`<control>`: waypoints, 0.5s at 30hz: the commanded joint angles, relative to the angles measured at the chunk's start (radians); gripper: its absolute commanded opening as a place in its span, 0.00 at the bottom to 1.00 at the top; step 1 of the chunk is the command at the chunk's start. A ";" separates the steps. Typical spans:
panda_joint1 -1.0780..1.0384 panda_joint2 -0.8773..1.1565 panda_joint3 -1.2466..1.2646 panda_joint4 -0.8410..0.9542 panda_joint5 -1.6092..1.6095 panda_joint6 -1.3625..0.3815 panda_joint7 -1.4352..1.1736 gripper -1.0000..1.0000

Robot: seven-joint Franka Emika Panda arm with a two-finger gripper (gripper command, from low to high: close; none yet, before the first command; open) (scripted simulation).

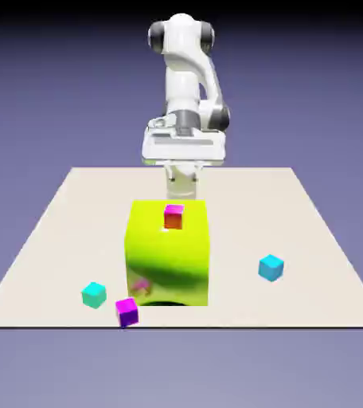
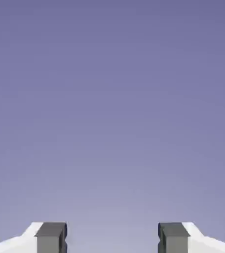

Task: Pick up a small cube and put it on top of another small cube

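Note:
The small cube [image 1: 126, 311], magenta on top with dark purple sides, lies near the table's front edge in the exterior view. Just to its left and a little further back sits the other small cube [image 1: 94, 295], teal. My gripper [image 1: 183, 150] hangs high over the table's far side, well away from both cubes. In the hand view the gripper [image 2: 112, 239] stands open; its two grey fingertips [image 2: 51, 237] are wide apart with only plain backdrop between them. Neither cube shows in the hand view.
A big yellow-green block [image 1: 169, 253] stands mid-table, right behind the two small cubes. A magenta-topped cube with red-orange sides [image 1: 173, 217] rests on top of it. A sky-cyan cube [image 1: 271, 268] sits at the exterior view's right.

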 commanded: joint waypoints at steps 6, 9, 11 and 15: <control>0.041 0.217 -0.077 0.189 0.001 -0.200 -0.082 0.50; 0.062 0.326 -0.115 0.284 0.001 -0.299 -0.123 0.50; 0.076 0.399 -0.141 0.347 0.002 -0.366 -0.151 0.50; 0.103 0.544 -0.192 0.474 0.002 -0.499 -0.205 0.50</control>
